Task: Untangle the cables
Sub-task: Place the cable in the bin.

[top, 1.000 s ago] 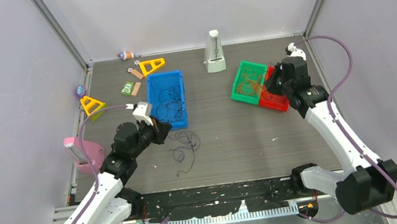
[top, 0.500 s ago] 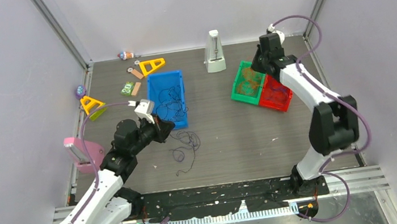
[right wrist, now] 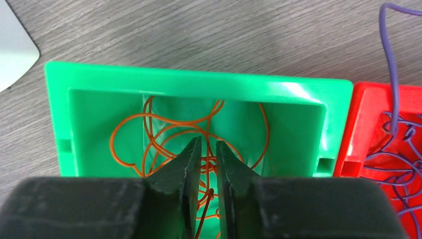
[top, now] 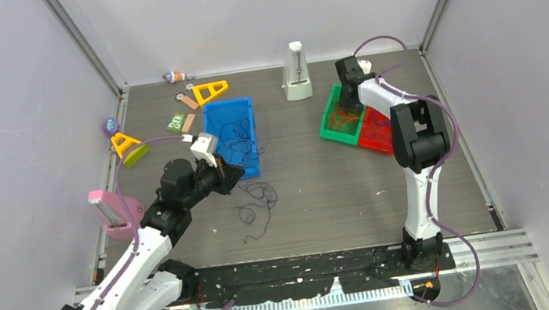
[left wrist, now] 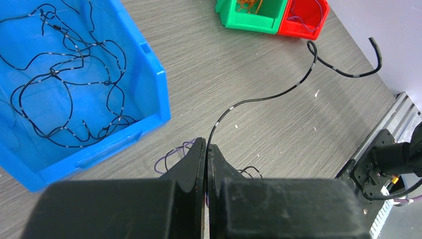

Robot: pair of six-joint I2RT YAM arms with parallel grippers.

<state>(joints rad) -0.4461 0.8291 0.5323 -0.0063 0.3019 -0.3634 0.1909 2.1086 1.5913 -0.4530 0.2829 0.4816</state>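
A loose clump of dark and purple cables lies on the table in front of the blue bin. My left gripper sits just left of the clump. In the left wrist view it is shut on one black cable that arcs away to the right. More black cables lie in the blue bin. My right gripper hangs in the green bin. Its jaws stand a narrow gap apart above the orange cables. Purple cables lie in the red bin.
A white metronome-like object stands at the back centre. Yellow triangles and small parts lie at the back left. A pink object sits at the left edge. The red bin touches the green one.
My right arm has come down into the green bin. My left gripper has shifted slightly up and right with the black strand.
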